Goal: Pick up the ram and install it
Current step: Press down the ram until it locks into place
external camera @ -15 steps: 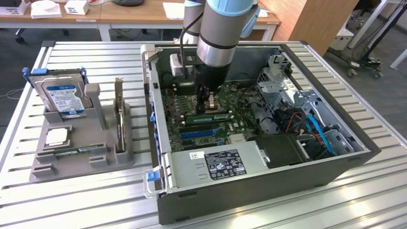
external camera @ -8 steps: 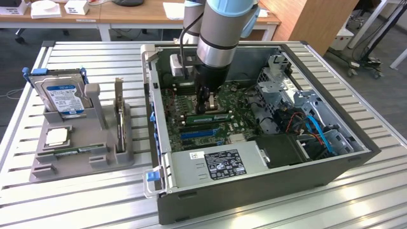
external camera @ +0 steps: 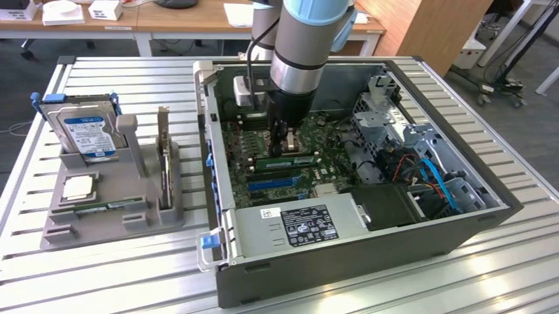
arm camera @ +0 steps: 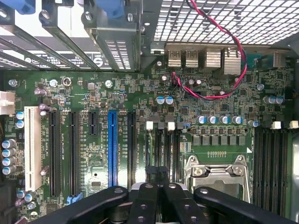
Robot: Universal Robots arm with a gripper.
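We see the gripper (arm camera: pixel 156 191) with its black fingers (arm camera: pixel 142 198) drawn together, poised low over the motherboard (arm camera: pixel 140 98) inside the open computer case (external camera: pixel 349 261). The ram (external camera: pixel 287 159), a thin green stick, lies seated among the memory slots just beside the fingertips; whether they still touch it we cannot tell. Farther off, on the exterior view's left, a grey holder (external camera: pixel 105 216) carries the hard drive (external camera: pixel 88 134)
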